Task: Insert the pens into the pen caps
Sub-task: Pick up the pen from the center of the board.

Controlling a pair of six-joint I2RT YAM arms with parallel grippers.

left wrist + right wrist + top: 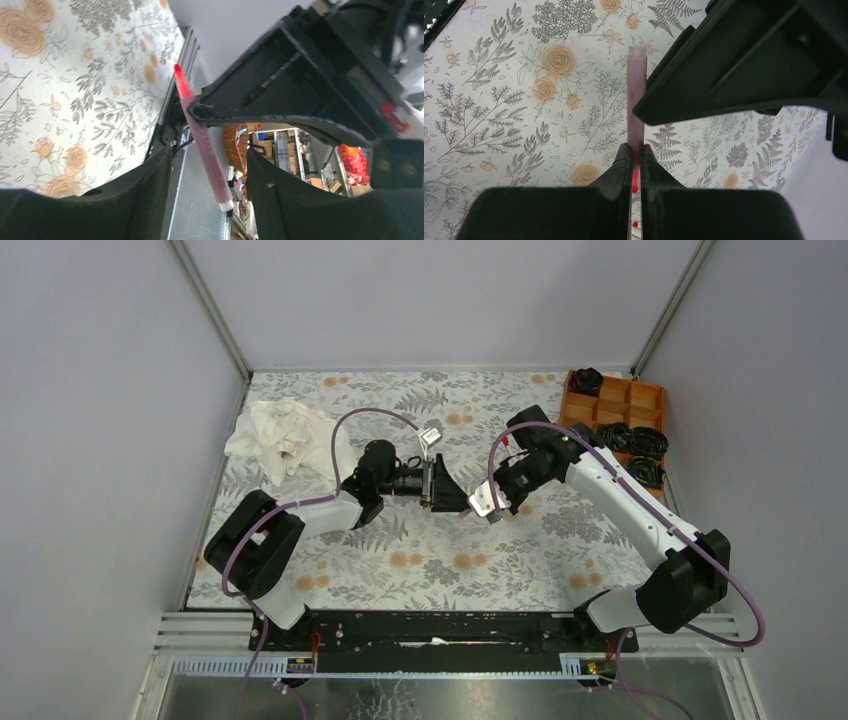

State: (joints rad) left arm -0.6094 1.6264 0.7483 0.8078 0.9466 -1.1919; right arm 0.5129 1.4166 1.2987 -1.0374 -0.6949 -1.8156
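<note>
Three plain grey walls (430,300) close in a table spread with a pale cloth printed with grey ferns and orange flowers (450,570). A black rail (430,628) runs along its near edge, where both arms are bolted.

At the far left of the cloth lies a crumpled white rag (280,438). At the far right corner sits an orange tray divided into compartments (640,398), several of them holding black coiled items (630,437). Both lie close beside the arms, which meet over the middle of the table.

The right gripper (634,150) has its black fingers (621,170) pressed together on a thin pinkish-red pen with a translucent barrel (636,85), pinching it near its bright red tip. The pen is up off the cloth and points away from that gripper, ending in a pale, clear end.

The left gripper (209,157) faces the pen from the other side. Its two black fingers (145,190) stand spread, one on either side of the barrel, with a gap showing on both sides, so they do not appear to touch it. In the right wrist view, the left gripper's black body crosses in front of the barrel and hides part of it. In the left wrist view, the right gripper's body fills the upper right.
</note>
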